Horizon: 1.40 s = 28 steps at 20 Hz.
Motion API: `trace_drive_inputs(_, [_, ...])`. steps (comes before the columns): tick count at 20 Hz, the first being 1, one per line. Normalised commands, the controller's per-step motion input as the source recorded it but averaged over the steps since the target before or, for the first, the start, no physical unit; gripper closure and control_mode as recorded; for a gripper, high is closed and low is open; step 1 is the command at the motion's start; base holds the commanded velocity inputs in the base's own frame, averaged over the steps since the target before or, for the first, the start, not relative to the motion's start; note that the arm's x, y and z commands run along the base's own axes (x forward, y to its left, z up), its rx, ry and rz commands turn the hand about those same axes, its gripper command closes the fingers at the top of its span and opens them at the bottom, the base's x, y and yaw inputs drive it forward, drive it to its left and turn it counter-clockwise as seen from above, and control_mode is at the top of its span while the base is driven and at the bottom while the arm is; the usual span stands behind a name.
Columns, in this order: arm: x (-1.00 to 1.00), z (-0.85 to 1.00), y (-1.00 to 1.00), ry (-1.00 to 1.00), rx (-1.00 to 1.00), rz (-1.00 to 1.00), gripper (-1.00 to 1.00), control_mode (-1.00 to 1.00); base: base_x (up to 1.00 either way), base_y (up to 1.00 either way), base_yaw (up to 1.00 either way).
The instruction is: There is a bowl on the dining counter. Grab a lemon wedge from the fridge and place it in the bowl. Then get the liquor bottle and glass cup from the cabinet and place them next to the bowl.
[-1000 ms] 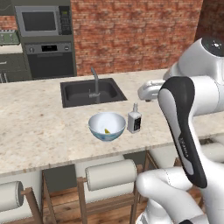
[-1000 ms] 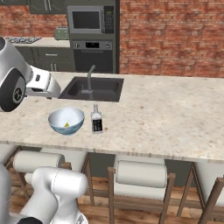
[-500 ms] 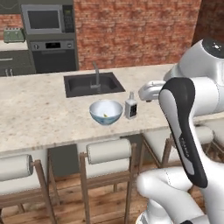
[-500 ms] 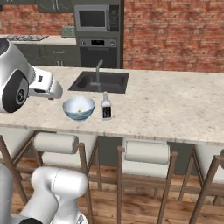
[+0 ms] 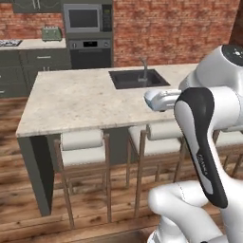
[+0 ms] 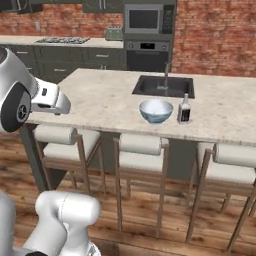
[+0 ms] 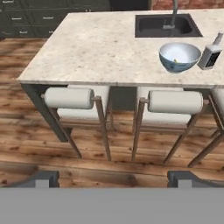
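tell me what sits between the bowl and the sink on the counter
Nothing: in the right base view the strip of counter between the bowl and the sink is bare. The liquor bottle stands beside the bowl.

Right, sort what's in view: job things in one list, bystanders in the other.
Job things:
- bowl, on the counter
- lemon wedge, a yellow bit inside the bowl
- bottle, upright beside the bowl
- gripper, holding nothing

Bystanders:
- sink and faucet
- stools
- microwave
- oven
- toaster
- stove

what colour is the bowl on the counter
Pale blue outside, white inside; the bowl shows best in the hand view.
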Motion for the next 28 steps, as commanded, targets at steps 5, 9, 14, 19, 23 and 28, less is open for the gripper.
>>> trace_drive_inputs(5, [0.00,0.00,0.00,0.00,0.00,0.00,-1.00,1.00,0.00,1.00,0.02])
trace_drive_inputs(9, [0.00,0.00,0.00,0.00,0.00,0.00,-1.00,1.00,0.03,1.00,0.00])
trace_drive_inputs(14, [0.00,0.00,0.00,0.00,0.00,0.00,-1.00,1.00,0.18,1.00,0.00])
trace_drive_inputs(19, [0.00,0.00,0.00,0.00,0.00,0.00,-1.00,1.00,0.35,1.00,0.00])
trace_drive_inputs(23, [0.00,0.00,0.00,0.00,0.00,0.00,-1.00,1.00,0.54,1.00,0.00])
trace_drive_inputs(28, [0.00,0.00,0.00,0.00,0.00,0.00,-1.00,1.00,0.71,1.00,0.00])
